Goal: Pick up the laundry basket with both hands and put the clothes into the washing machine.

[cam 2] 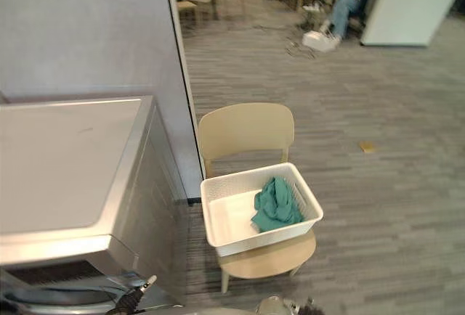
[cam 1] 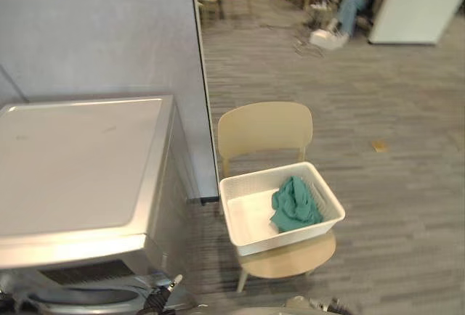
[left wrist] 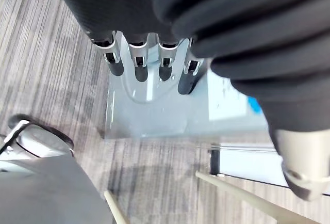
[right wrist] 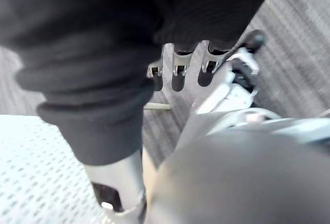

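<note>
**Basket on the chair, both hands free**

The white laundry basket (cam 1: pixel 261 173) sits on a beige chair (cam 1: pixel 265 130), right of the washing machine (cam 1: pixel 73 162), with green clothes (cam 1: pixel 294 205) bunched at its right end. Left hand (left wrist: pixel 138 59) and right hand (right wrist: pixel 178 72) hang with fingers straight, holding nothing. Best to approach squarely and grip opposite rims evenly, so the basket lifts level.

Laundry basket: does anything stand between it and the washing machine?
Nothing visible does. The white laundry basket, holding a green cloth, sits on a beige chair right beside the washing machine; bare floor lies between them.
</note>
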